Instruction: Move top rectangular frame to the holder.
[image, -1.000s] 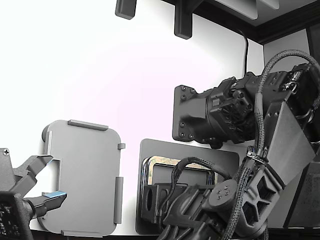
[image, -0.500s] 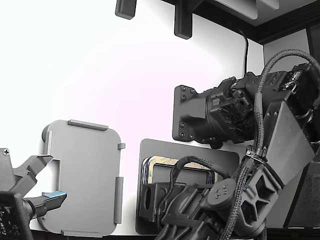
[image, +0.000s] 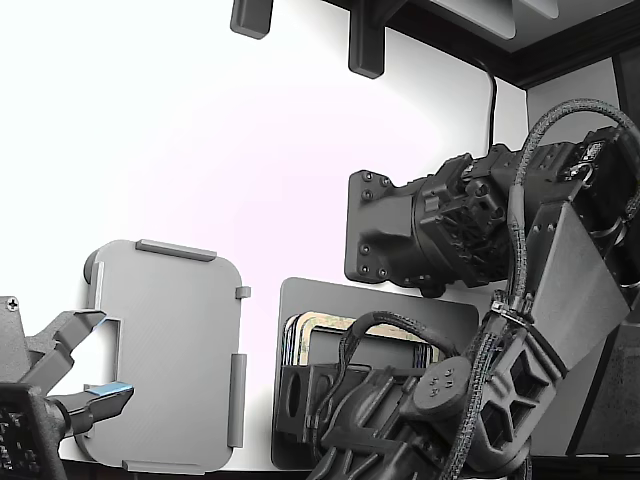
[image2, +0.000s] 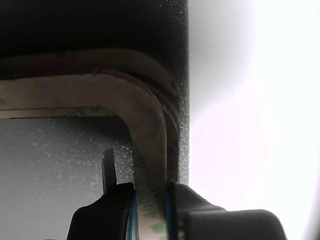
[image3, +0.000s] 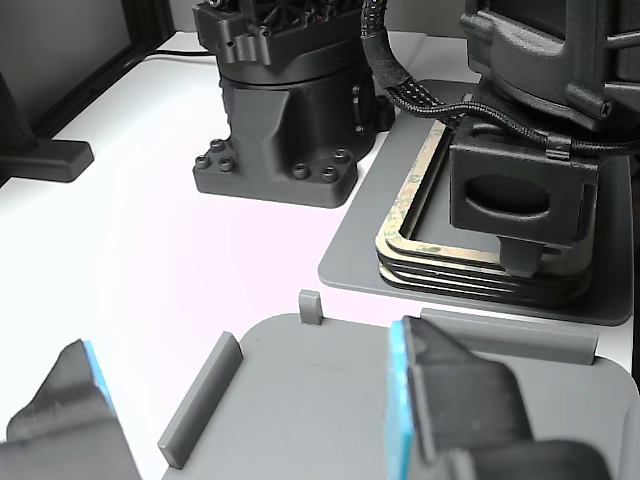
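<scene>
A stack of several tan-beige rectangular frames lies on a dark grey mat (image3: 350, 262). The top rectangular frame (image2: 148, 125) shows a rounded corner in the wrist view, and also shows in the other view (image3: 408, 198) and the exterior view (image: 322, 322). My gripper (image2: 150, 212) is down at the stack's edge, its two fingers closed on either side of the top frame's strip. In the other view my gripper (image3: 520, 262) points down onto the stack's near side. The holder (image: 170, 340), a light grey plate with raised tabs, lies to the exterior view's left of the mat, with nothing on it.
A second arm's open gripper with blue pads (image: 95, 395) hovers at the holder's near edge; its fingers (image3: 405, 385) fill the other view's foreground. A black arm base (image3: 290, 110) stands beyond the mat. Cables (image: 520, 250) hang along my arm.
My arm has shifted very slightly to the exterior view's left over the stack. The frames, the holder and the second gripper have not moved.
</scene>
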